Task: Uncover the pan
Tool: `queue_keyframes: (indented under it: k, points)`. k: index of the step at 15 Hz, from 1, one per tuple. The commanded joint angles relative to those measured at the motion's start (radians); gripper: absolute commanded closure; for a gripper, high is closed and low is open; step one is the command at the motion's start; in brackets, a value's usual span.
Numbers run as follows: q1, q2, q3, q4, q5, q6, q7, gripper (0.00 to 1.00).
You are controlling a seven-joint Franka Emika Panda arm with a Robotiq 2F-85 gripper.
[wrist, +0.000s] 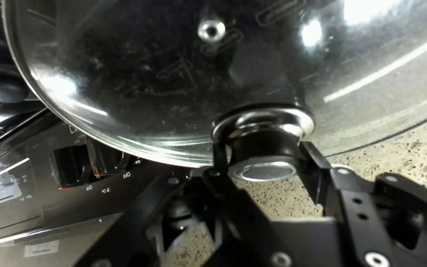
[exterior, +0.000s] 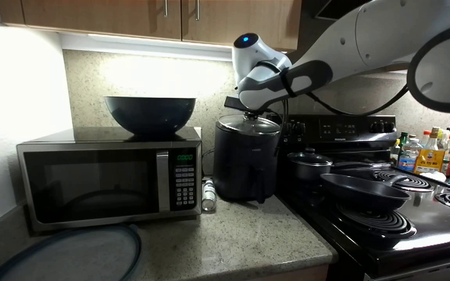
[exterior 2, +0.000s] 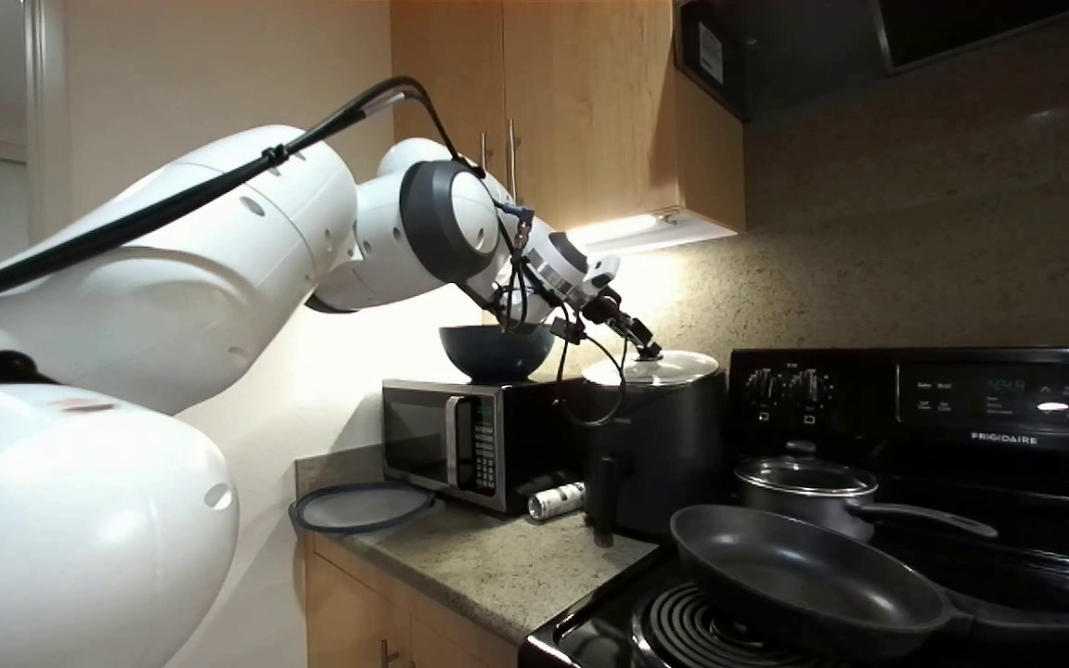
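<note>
Gripper (wrist: 264, 152) is clamped on the black knob (wrist: 267, 172) of a glass lid (wrist: 150, 92); the wrist view alone shows this up close, fingers (wrist: 315, 158) either side of the knob, plus a metal steam vent (wrist: 211, 30) in the glass. In both exterior views the lid sits on top of a tall black appliance (exterior: 240, 166); there's a mark on its front, too small for me to read. Pan (exterior 2: 799, 571) is on the front coil burner (exterior: 369, 222) of the stove (exterior: 440, 230), uncovered, looks a bit tilted, its inside in plain sight in an exterior view. Smaller lidded pot (exterior 2: 799, 512) just beside it. Writing: FRIGIDAIRE on the control panel (exterior 2: 869, 399), readable in an exterior view; wrist view adds OFF, printed by the stove knobs (wrist: 70, 167). Display (exterior: 184, 157) on the microwave (exterior: 104, 181) shows green zeros in an exterior view; bottles (exterior: 430, 159) there too, beyond the stove, lettering too blurry.
</note>
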State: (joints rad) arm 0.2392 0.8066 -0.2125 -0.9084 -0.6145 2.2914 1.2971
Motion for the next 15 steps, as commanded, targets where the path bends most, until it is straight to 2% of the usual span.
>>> queue_keyframes:
  k: [1, 7, 8, 9, 13, 15]
  points:
    - [-0.029, 0.097, 0.025, 0.166, 0.043, -0.060, -0.079, 0.75]
    - [-0.044, 0.164, 0.052, 0.294, 0.067, -0.130, -0.148, 0.75]
    - [-0.046, 0.168, 0.056, 0.307, 0.070, -0.139, -0.154, 0.25]
    - [-0.049, 0.170, 0.062, 0.318, 0.075, -0.146, -0.162, 0.24]
    - [-0.055, 0.184, 0.071, 0.353, 0.086, -0.142, -0.162, 0.02]
    - [-0.056, 0.180, 0.075, 0.359, 0.089, -0.147, -0.161, 0.00]
